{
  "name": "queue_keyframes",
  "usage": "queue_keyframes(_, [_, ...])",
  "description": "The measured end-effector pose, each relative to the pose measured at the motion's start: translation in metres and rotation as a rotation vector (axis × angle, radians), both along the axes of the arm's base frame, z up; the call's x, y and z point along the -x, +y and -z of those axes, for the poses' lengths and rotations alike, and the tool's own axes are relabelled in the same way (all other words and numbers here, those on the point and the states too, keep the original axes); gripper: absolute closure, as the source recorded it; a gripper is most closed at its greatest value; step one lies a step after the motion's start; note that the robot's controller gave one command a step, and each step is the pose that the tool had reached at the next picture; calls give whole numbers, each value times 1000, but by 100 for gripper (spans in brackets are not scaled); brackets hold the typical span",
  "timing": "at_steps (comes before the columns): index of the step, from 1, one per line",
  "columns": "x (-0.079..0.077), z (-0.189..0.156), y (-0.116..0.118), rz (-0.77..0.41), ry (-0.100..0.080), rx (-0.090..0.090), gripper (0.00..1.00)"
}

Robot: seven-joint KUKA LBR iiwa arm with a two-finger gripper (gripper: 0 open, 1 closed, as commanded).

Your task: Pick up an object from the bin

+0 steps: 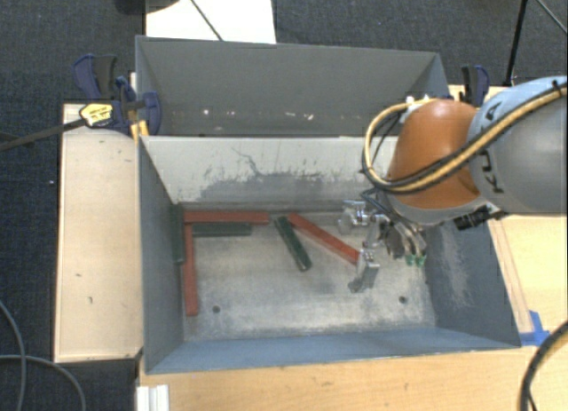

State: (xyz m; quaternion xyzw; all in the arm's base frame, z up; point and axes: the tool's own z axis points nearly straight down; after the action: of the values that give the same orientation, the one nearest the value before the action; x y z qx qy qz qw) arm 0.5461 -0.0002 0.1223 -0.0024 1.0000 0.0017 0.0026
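My gripper [364, 269], open or closed I cannot tell, sits low just beside the slanted red stick [321, 236]'s end; I judge closing on it, then lifting, comes next.

One camera looks down on the bin [293, 90] from above — slightly sideways, fairly near.

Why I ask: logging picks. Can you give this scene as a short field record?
bin: grey metal
back red bar: along the far wall
back green bar: just in front of it
left red bar: along the left wall
slanted green bar: mid-floor
slanted red bar: right of it
arm: from the right, jaws at slanted red bar's lower end
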Motion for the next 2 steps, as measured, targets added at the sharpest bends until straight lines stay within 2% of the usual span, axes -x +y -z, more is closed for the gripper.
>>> queue_keyframes(1, [-18, 33, 1, -49, -3, 5, 0])
queue_keyframes(2, [-12, 50, -2, 42, 0, 2, 100])
